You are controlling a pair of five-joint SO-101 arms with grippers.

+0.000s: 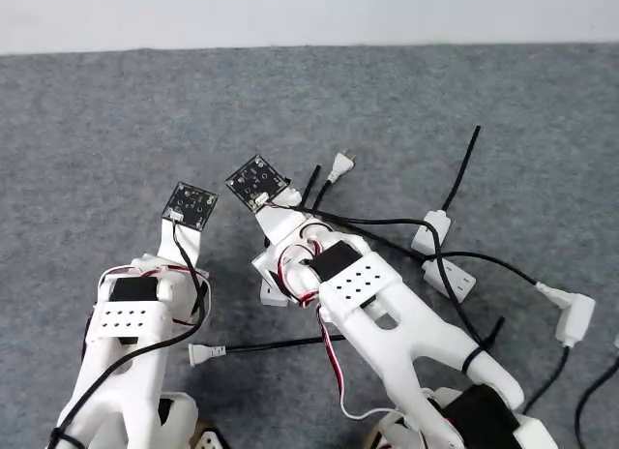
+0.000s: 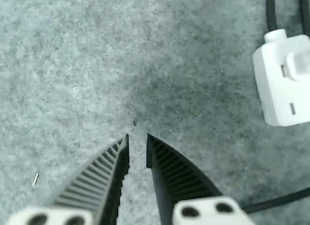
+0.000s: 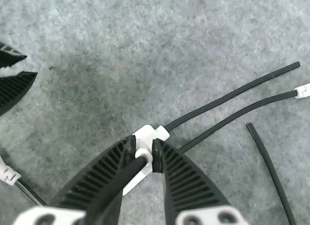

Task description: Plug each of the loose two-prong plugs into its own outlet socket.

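Plugs lie loose in two spots. The near plug (image 1: 199, 353) rests flat on the grey mat (image 1: 97, 130) between the two arms, low down by their bases. Its black cord runs off under the right arm. The far plug (image 1: 341, 164) lies farther out, just past the right arm's camera board. The upper socket (image 1: 430, 232) and the lower socket (image 1: 450, 279) sit near each other, out on the right arm's side, with black cords crossing around them.

The right gripper (image 3: 143, 143) is squeezed tight on a white piece (image 3: 154, 133) that has a black cord. Its fingers hide the front of the piece, so I cannot tell if it is a plug or a socket.

The left gripper (image 2: 137, 140) hangs low over the mat. Its fingers are a little apart with nothing between them. A white block (image 2: 283, 84) with slots lies just beside it. This is not the same piece the right gripper holds.

I think the job now is to bring a plug and a socket together. To do it well:

- Keep the squeeze firm so the piece does not twist.
- Turn the prongs to face the slots dead straight.
- Push slowly, not at a slant.
- Have the other gripper hold the socket down, or it may slide on the mat.
- Watch the crossed cords, because a tug from one could pull things crooked.
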